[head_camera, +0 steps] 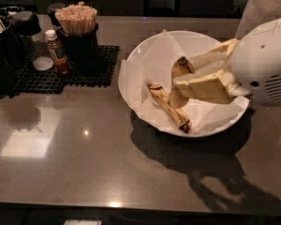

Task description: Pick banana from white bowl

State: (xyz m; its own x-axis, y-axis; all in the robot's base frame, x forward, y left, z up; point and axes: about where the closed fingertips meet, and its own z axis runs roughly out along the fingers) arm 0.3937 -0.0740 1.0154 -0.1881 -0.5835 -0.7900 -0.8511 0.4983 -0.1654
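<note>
The banana (177,98) stands nearly upright over the middle of the white bowl (196,33), its top end pinched between the two pale fingers of the gripper (183,75), which reaches in from the bowl's right side. It is gripped high up, probably so it can be raised clear of the crinkled paper (152,62) lining the bowl. Its bottom end looks close to the paper, so whether it is fully lifted is hard to say. A slimmer banana (168,108) lies flat in the bowl, just left of the held one. Left of the bowl sit a black mat (72,76), a small bottle (57,52) and a cup of wooden sticks (77,22). Count: two bananas, one bowl, one gripper, one bottle, two cups
</note>
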